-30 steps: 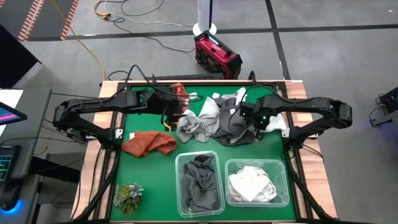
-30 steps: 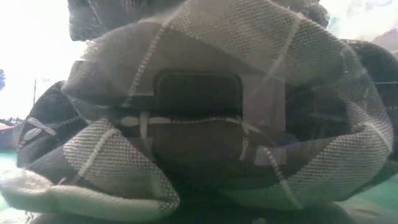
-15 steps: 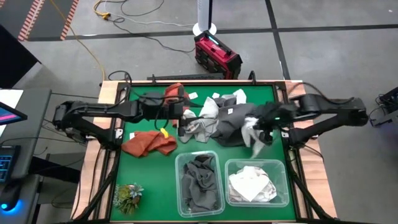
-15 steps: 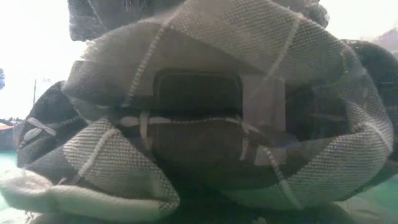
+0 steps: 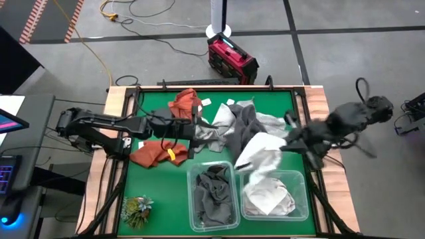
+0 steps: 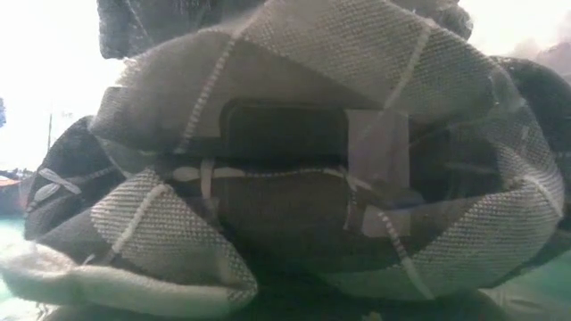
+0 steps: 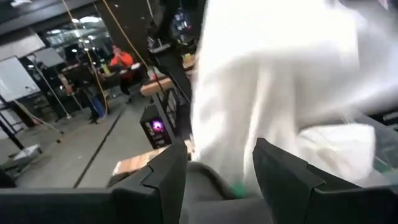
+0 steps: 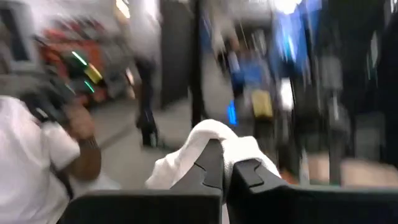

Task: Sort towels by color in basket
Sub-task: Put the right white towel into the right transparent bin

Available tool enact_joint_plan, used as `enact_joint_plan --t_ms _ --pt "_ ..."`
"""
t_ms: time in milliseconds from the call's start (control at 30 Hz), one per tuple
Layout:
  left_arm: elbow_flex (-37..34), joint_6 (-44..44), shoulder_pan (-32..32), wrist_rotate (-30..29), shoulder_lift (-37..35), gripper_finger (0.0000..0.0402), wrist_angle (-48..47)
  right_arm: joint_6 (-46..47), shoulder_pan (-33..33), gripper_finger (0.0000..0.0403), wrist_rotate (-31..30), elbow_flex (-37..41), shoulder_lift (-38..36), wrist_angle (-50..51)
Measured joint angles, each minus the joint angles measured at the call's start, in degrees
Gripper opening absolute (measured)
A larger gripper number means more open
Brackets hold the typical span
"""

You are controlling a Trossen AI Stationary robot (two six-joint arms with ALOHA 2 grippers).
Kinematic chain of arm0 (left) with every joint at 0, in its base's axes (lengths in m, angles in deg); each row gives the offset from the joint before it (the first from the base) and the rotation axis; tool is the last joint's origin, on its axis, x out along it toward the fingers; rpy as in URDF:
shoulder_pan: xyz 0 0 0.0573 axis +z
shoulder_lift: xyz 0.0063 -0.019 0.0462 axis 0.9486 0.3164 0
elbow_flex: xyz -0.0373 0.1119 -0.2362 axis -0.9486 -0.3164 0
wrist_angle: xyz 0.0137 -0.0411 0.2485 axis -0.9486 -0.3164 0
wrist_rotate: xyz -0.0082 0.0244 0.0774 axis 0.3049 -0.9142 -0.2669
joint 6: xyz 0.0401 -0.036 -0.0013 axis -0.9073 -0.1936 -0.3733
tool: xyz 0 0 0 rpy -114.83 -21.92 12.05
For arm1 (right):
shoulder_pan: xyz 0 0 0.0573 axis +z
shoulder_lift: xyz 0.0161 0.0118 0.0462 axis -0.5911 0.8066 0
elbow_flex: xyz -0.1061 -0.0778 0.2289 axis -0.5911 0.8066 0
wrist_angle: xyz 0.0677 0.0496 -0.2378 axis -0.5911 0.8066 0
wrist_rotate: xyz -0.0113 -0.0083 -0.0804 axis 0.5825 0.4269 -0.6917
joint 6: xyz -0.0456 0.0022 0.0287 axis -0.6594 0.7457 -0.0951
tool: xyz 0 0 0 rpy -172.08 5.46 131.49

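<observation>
My right gripper [image 5: 287, 142] is raised over the table's right side, shut on a white towel [image 5: 260, 154] that hangs above the right clear bin [image 5: 307, 199], which holds white towels. The left clear bin [image 5: 191, 199] holds dark grey towels. A pile of grey towels [image 5: 239, 123] lies mid-table, with rust-orange towels at the far side [image 5: 182, 103] and the left [image 5: 156, 153]. My left gripper [image 5: 194, 133] stands open at the pile's left edge; its wrist view shows its gap [image 7: 217, 177], with the white towel [image 7: 267, 81] ahead. My right gripper pinches a bunched part of the white towel [image 8: 214, 134] between its two shut fingers [image 8: 245, 174], which point about level. The cloth bulges past the fingertips. The rest hangs slack below the gripper, lifted clear of the pile, over the right bin.
A green plant tuft [image 5: 136, 209] sits at the near left corner. The low view is filled by a checked grey towel [image 6: 294, 178] against a bin wall. A person in white [image 8: 31, 155] shows in the room beyond. A red case [image 5: 231, 58] stands on the floor behind the table.
My right gripper has risen from the grey pile and swung toward the table's right and near edges, tipping up to level. It has drawn the white towel out of the pile, and the towel now hangs over the right bin. My left gripper has moved toward the near edge.
</observation>
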Motion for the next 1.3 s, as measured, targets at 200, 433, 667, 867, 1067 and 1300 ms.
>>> enact_joint_plan --t_ms 200,433,667,867,1067,1300 --pt "-1.56 -0.83 0.21 -2.54 -0.01 0.0173 3.03 -13.34 5.74 0.0022 0.73 -0.03 -0.02 -13.52" --pt "-1.58 -2.48 0.49 -7.73 -0.01 0.0173 1.33 -17.06 9.45 0.0022 13.16 -0.03 0.57 -25.22" --pt "-1.58 -1.90 0.52 -8.05 -0.01 0.0173 0.63 -15.00 10.64 0.0022 14.25 -0.03 3.25 -26.52" --pt "-1.58 -0.89 0.57 -8.16 -0.01 0.0173 0.25 -9.86 9.87 0.0022 12.43 -0.01 6.38 -24.35" --pt "-1.58 -0.34 0.55 -8.15 -0.01 0.0173 0.02 0.43 3.75 0.0019 -2.90 0.07 10.89 -18.79" --pt "-1.58 -0.52 0.55 -8.39 -0.43 0.0173 -4.26 22.63 -1.06 0.0018 -13.23 0.02 9.42 5.77"
